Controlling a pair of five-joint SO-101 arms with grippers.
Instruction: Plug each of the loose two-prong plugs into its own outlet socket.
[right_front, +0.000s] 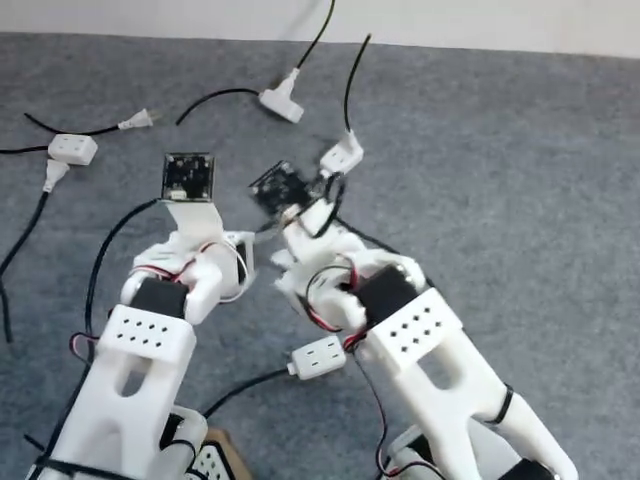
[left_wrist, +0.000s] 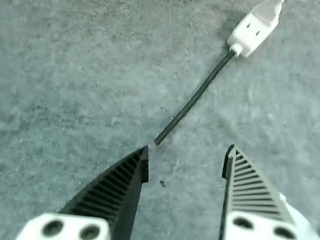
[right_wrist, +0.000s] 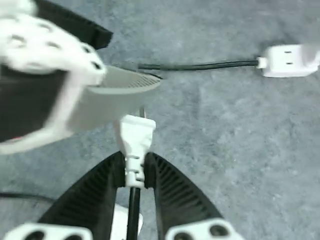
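My right gripper (right_wrist: 135, 160) is shut on a white two-prong plug (right_wrist: 135, 137); its black cord runs back between the fingers and its prongs point at a finger of the left gripper (right_wrist: 120, 85) just ahead. A white outlet socket (right_wrist: 289, 60) on a black cord lies beyond. My left gripper (left_wrist: 188, 150) is open over bare carpet, and a black cord (left_wrist: 192, 102) runs from near one fingertip to a white outlet socket (left_wrist: 252, 30). In the high view, the left arm (right_front: 160, 320) and right arm (right_front: 410, 320) meet mid-carpet.
Grey carpet covers the floor. Far left lie a socket (right_front: 73, 149) and a loose plug (right_front: 137, 122). Another plug (right_front: 282, 103) and a socket (right_front: 343, 155) lie at the back centre. A socket (right_front: 320, 357) sits between the arm bases. Black cords trail around.
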